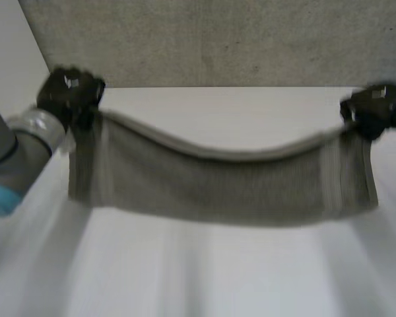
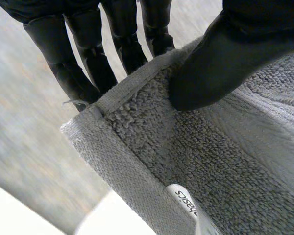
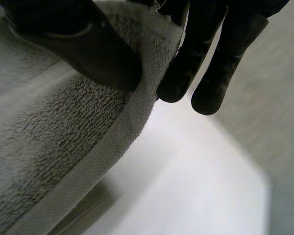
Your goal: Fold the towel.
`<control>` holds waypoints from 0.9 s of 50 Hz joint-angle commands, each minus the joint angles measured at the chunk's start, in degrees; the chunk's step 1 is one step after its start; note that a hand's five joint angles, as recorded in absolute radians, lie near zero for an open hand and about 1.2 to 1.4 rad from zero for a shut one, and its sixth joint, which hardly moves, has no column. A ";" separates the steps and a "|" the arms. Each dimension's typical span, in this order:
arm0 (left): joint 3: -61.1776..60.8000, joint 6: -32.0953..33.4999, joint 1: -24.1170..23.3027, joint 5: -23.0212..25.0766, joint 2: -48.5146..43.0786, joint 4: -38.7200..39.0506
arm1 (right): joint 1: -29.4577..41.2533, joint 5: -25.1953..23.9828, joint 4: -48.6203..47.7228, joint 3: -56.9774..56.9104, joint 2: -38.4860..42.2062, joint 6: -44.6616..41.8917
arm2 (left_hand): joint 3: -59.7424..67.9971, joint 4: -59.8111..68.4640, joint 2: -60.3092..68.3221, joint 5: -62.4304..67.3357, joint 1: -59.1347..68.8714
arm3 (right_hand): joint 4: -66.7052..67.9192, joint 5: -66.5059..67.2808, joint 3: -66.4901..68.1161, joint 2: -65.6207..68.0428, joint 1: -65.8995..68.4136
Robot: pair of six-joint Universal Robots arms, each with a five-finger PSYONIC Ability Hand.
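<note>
White table [image 1: 198, 277] underlies towel [image 1: 218, 188]; left wrist view shows label [image 2: 186, 204].

We see the towel [image 1: 218, 178], a grey terry cloth with a flat hemmed border and a woven band near each short end. It is spread wide and hangs like a curtain over the white counter [image 1: 204, 277]. Its upper long edge sags in the middle between the two top corners. The left hand [image 1: 69, 96] pinches one top corner, thumb on the looped face and fingers behind it. The right hand [image 1: 376, 109] pinches the other corner the same way. A small white label [image 2: 186, 205] printed "basics" sits on the hem near the corner held by the left hand.
</note>
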 commanded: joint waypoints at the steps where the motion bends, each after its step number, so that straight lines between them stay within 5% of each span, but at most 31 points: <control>1: 10.28 -7.22 -2.47 -0.41 5.01 6.27 | 4.56 5.25 -24.83 -2.35 -6.64 12.86 | -8.82 -7.32 -7.43 -15.24 -3.65 | 3.02 3.30 3.18 4.78 3.56; 4: 7.92 -14.39 -2.21 -0.49 10.18 11.17 | 4.13 5.61 -30.25 2.40 -12.98 16.13 | -8.82 -7.32 -7.43 -15.24 -3.65 | 3.02 3.30 3.18 4.78 3.56; 9: 0.79 -20.32 -1.59 0.12 11.78 13.21 | 4.21 4.91 -22.61 4.53 -11.69 15.88 | -8.82 -7.32 -7.43 -15.24 -3.65 | 3.02 3.30 3.18 4.78 3.56; 16: -14.56 -13.48 0.25 0.30 11.43 12.25 | 4.39 4.73 -1.46 10.04 -7.12 2.73 | -8.82 -7.32 -7.43 -15.24 -3.65 | 3.02 3.30 3.18 4.78 3.56; 24: -26.27 -5.47 3.24 1.70 14.58 12.07 | 2.72 3.86 -0.99 20.15 -13.68 -2.58 | -8.82 -7.32 -7.43 -15.24 -3.65 | 3.02 3.30 3.18 4.78 3.56; 35: -32.08 -5.64 3.86 2.41 26.36 8.91 | -3.25 -1.77 -0.20 24.74 -27.59 -1.88 | -8.82 -7.32 -7.43 -15.24 -3.65 | 3.02 3.30 3.18 4.78 3.56; 45: -32.09 -5.55 3.25 3.55 23.93 9.17 | -5.19 -3.08 -0.20 23.69 -24.89 -1.08 | -8.82 -7.32 -7.43 -15.24 -3.65 | 3.02 3.30 3.18 4.78 3.56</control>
